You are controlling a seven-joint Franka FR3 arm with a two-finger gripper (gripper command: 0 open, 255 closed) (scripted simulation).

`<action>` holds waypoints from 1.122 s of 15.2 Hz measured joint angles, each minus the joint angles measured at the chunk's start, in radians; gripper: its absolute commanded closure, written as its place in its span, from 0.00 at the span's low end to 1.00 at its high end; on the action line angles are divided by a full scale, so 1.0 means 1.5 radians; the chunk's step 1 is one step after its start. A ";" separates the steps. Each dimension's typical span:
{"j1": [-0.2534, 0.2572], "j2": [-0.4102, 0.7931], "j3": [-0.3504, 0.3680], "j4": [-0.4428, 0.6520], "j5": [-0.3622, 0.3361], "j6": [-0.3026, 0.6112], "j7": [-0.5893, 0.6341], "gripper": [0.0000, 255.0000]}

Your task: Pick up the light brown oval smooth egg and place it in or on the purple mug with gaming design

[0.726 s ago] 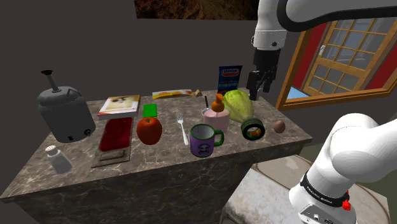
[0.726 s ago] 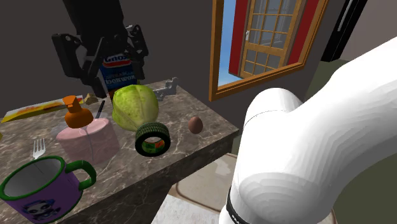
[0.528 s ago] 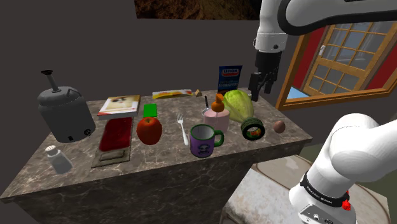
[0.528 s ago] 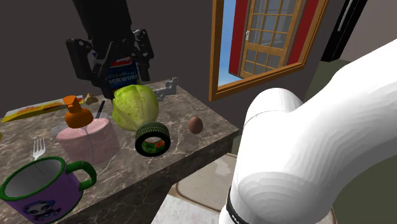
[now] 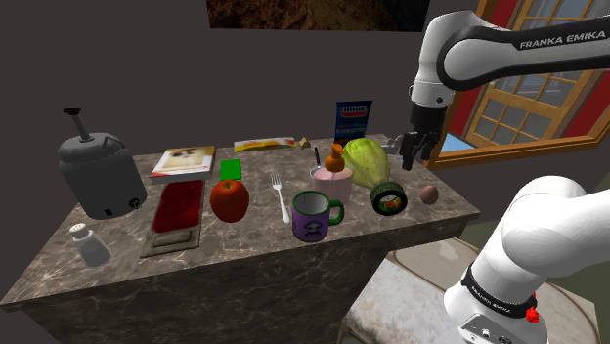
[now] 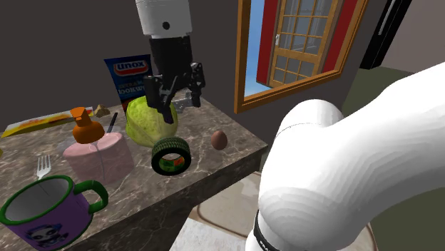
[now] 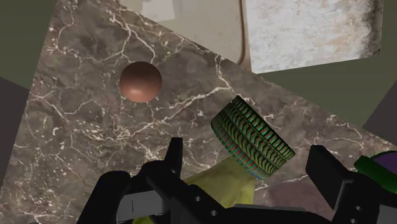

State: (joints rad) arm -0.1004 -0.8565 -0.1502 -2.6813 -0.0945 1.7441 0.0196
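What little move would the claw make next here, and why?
Probably a short sideways shift until it hangs right over the brown egg. The claw is open and holds nothing. It hovers by the green cabbage and the tyre-like ring, while the egg lies apart from both on the marble counter, untouched.
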 measured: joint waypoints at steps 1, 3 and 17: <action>-0.009 0.001 -0.012 -0.012 -0.008 0.013 -0.008 0.00; -0.029 -0.002 -0.040 -0.040 -0.027 0.038 -0.026 0.00; -0.130 0.082 -0.196 -0.145 -0.139 0.227 -0.123 0.00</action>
State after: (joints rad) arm -0.2948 -0.7340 -0.4435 -2.8989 -0.3023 2.0841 -0.1644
